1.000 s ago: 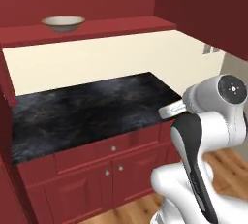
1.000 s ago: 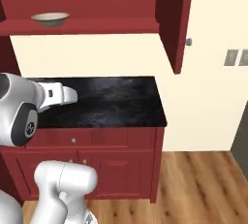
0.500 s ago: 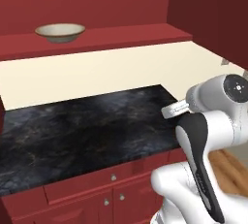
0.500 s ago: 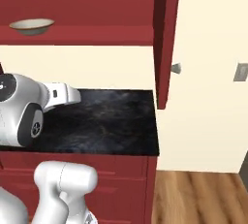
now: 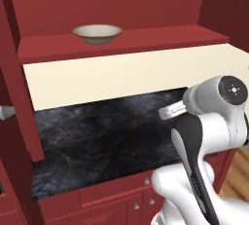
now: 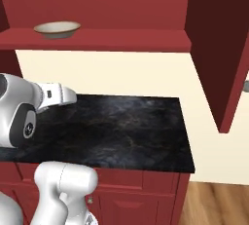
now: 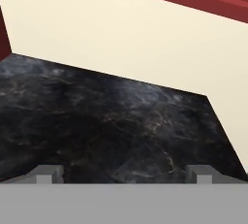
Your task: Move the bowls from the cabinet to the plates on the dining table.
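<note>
Approaching with jaws [image 7: 124, 174] spread fully wide and holding nothing, low over the glossy black marble tabletop [image 6: 121, 126] with faint veining. Needing to lift well up and level out to straddle the rim of the shallow round cream ceramic bowl with tan-gold rim [image 5: 97, 33], resting on the smooth dark red wooden cabinet shelf [image 5: 160, 39], taking care around the open panelled door [image 6: 221, 53].

No legible text, labels, brands, numbers or signs anywhere. Plain, unmarked surfaces throughout: bowl [image 5: 97, 33] on the red cabinet shelf [image 5: 146, 39], cream wall below that shelf, black marble counter [image 6: 126, 126] beneath the wall, red drawers under the counter.
</note>
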Controlling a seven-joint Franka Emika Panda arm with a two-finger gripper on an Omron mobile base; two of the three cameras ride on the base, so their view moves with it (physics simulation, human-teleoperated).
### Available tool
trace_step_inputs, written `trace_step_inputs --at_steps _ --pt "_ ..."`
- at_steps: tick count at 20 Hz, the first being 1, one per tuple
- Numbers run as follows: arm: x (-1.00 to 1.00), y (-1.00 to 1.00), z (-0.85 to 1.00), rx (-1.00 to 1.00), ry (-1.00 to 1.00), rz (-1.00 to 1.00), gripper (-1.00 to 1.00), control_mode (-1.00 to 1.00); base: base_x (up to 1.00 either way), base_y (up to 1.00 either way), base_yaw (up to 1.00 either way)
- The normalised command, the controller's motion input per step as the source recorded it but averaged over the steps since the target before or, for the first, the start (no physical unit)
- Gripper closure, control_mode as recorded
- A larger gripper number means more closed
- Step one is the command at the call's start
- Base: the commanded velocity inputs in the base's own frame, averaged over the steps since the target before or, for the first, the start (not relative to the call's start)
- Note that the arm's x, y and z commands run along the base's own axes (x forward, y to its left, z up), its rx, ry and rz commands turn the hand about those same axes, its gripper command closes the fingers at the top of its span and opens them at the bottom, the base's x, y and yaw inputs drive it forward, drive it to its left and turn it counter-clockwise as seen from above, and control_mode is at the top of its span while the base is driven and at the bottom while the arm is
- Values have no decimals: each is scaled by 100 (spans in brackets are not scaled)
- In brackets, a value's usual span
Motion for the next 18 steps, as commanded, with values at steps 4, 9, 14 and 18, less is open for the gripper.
trace_step_inputs --at_steps 4,9,14,18 --pt "0 0 0 0 0 0 -100 100 70 -18 4" --pt "0 0 0 0 0 0 -100 100 55 -5 3" --pt "0 0 0 0 0 0 -100 100 0 0 0" --pt "0 0 0 0 0 0 -100 100 0 0 0"
